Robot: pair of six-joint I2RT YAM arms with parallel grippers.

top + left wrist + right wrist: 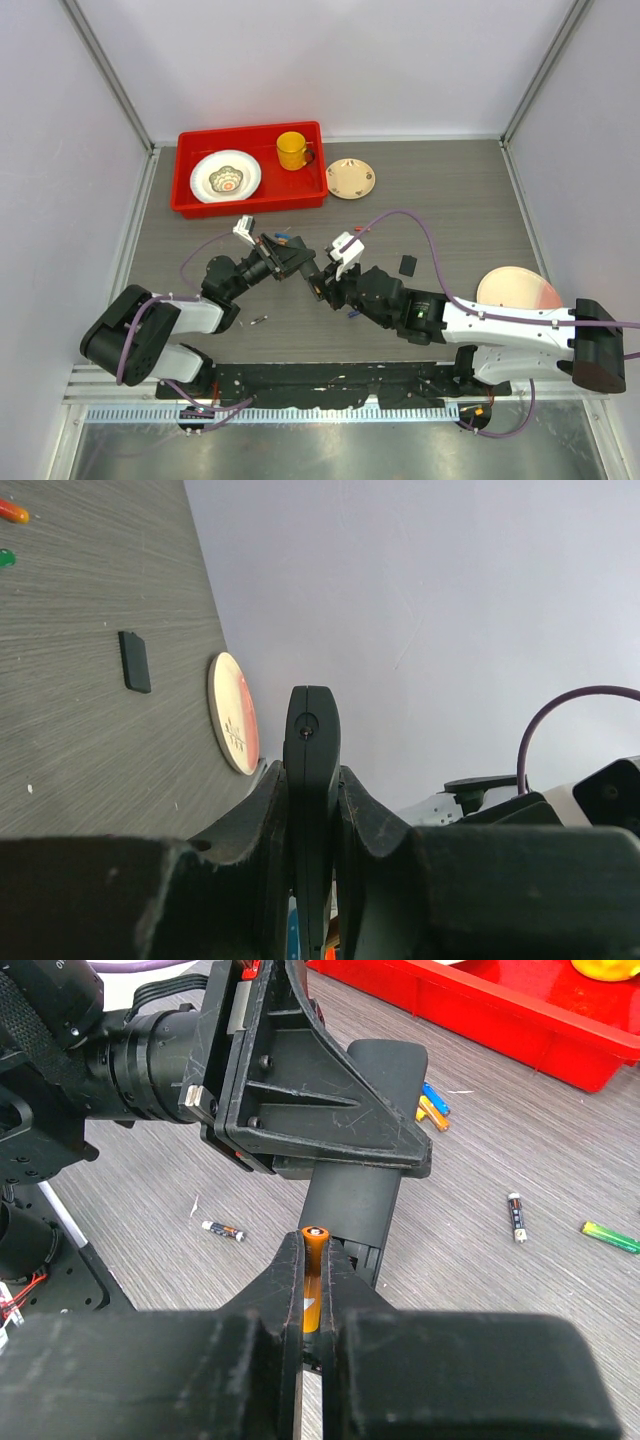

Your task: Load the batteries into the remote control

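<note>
Right claw [312,1295] is pinched narrow on an orange battery [313,1252], the cell lying along the fingers with its capped tip poking out ahead. It's a light, stiff little thing, but that smooth round wrap looks slippery. I'd expect it to swivel or squirt out if the tip goes in at an angle, so a hold round the body with the front end free looks right.

Just ahead of that tip is the remote [352,1200], its near end right in front of the battery; touching or not, I cannot tell. A light, rigid plastic bar, and the left claw [312,795] is clamped tight across its flat faces partway along, leaving the near end free. Sensible grip, though a push on that end could lever it in the pads.

Out to the right of the claw, loose cells [516,1216] lie on the table [480,1160]: a green one further right, a blue and orange pair beyond the remote, another off to the left. On this flat grey wood-grain top they'd roll at a nudge. The back cover [407,265] lies flat beside the right arm, back from the claw. Further ahead sits the red tray [520,1030], and a pink plate [517,290] rests by the right arm. Pale walls [60,150] close in on three sides.
</note>
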